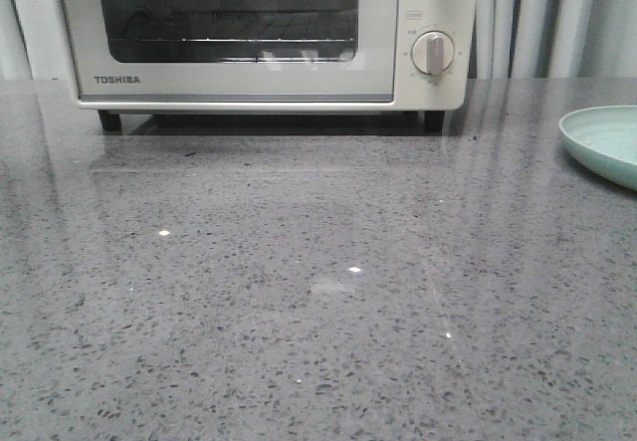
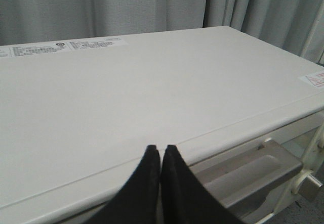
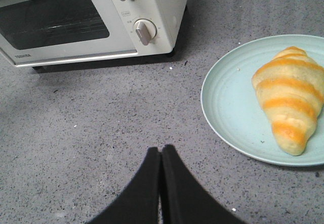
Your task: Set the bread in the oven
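The cream-white Toshiba oven [image 1: 269, 33] stands at the back of the grey table with its glass door closed; it also shows in the right wrist view [image 3: 91, 16]. The bread [image 3: 289, 98], a golden croissant-shaped roll, lies on a pale green plate [image 3: 230, 102]; in the front view only the plate's rim [image 1: 602, 142] shows at the right edge. My left gripper [image 2: 161, 148] is shut and empty, hovering over the oven's flat top [image 2: 142, 97], near its front edge above the door handle [image 2: 253, 171]. My right gripper [image 3: 161, 149] is shut and empty above the table, beside the plate.
Grey curtains [image 2: 101, 6] hang behind the oven. The oven has two round knobs [image 1: 433, 53] on its right side and black feet [image 1: 109, 119]. The speckled grey tabletop [image 1: 299, 292] stretches in front of the oven.
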